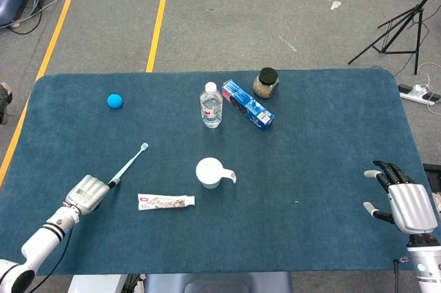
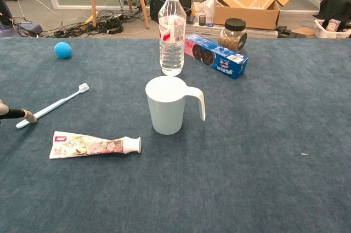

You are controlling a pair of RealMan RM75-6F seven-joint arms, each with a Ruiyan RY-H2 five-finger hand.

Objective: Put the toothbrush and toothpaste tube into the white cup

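Lying flat on the blue table (image 1: 324, 169), the toothbrush (image 1: 129, 164) points its bristle head up and to the right, its handle end touching a fingertip of the left hand (image 1: 86, 193). That hand sits low near the table's front-left edge; the head view shows mostly its back, so whether it pinches the handle or only touches it is hard to tell. In the chest view only one fingertip (image 2: 27, 116) shows at the left edge, beside the handle end of the toothbrush (image 2: 52, 105).

Just in front of the brush lies the tube (image 1: 166, 201), cap toward the cup (image 1: 210, 172). The cup stands upright near the table's middle, handle to the right, with nothing in it as far as the head view shows.

The right hand (image 1: 403, 200) hovers over the table's front-right edge, well apart from everything, fingers spread and holding nothing.

Behind the cup stand a bottle (image 1: 211, 105), a box (image 1: 248, 105) and a jar (image 1: 266, 83); a ball (image 1: 115, 100) sits far left.
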